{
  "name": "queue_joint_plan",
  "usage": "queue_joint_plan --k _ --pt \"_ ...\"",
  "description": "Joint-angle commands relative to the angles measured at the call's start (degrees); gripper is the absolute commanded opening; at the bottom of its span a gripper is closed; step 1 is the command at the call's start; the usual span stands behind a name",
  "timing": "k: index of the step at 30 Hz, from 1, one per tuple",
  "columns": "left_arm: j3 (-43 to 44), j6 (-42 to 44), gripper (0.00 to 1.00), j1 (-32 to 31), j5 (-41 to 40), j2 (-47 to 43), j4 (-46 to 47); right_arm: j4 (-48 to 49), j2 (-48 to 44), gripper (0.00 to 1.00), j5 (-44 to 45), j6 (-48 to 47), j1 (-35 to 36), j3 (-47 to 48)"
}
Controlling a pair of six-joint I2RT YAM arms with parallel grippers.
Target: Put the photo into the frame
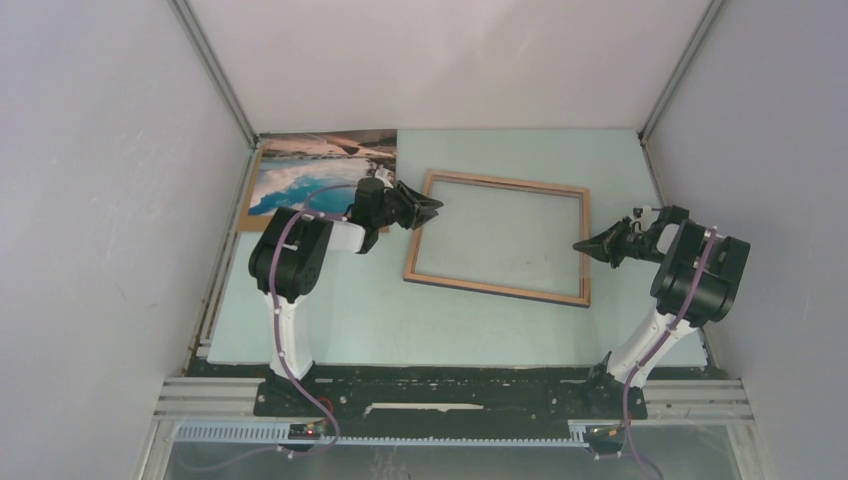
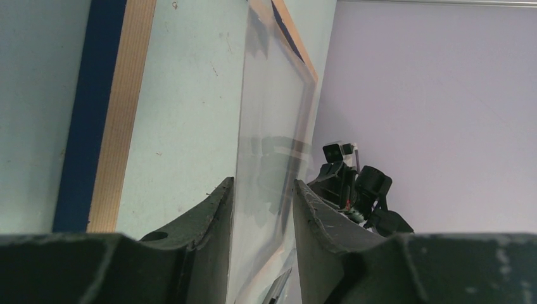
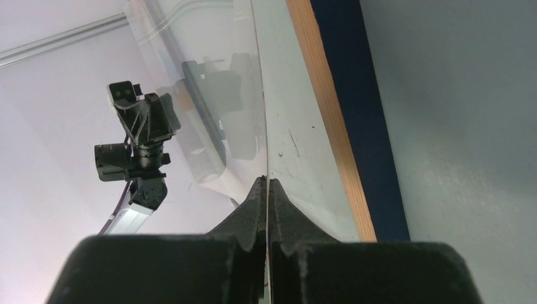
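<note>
The frame (image 1: 495, 289) lies flat mid-table with its light wood face up; its wood and navy edge shows in the left wrist view (image 2: 123, 95) and the right wrist view (image 3: 329, 107). A clear pane (image 2: 272, 114) stands tilted up out of the frame. My right gripper (image 1: 580, 246) at the frame's right side is shut on the pane's edge (image 3: 267, 179). My left gripper (image 1: 432, 208) is at the frame's upper left corner, its open jaws (image 2: 263, 183) straddling the pane's opposite edge with a gap. The photo (image 1: 320, 170) rests picture-up at the back left.
A brown backing board (image 1: 246, 222) lies under the photo. White enclosure walls with metal corner posts (image 1: 215, 70) close in the teal mat (image 1: 360, 310) on three sides. Both arm bases sit at the near rail (image 1: 450, 395).
</note>
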Motion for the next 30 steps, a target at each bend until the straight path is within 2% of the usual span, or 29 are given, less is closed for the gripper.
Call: queue_joint_plan --k 1,15,18,30 --pt "-1.6 -0.1 0.39 -0.3 1.2 -1.2 2.9 -0.4 -1.8 0.0 -0.1 -1.1 0.2 -1.2" --pt "-1.7 -0.6 0.39 -0.3 1.3 -0.6 3.6 2.6 -2.7 0.0 -1.3 0.7 -0.4 -2.0" --pt "-1.9 -0.9 0.32 -0.3 1.5 -0.6 3.8 2.5 -3.5 0.0 -1.4 0.2 0.1 -1.8" --pt "-3.6 3.2 0.25 0.1 -0.7 -3.0 -0.1 2.4 -6.4 0.0 -2.5 -0.2 1.3 -1.7"
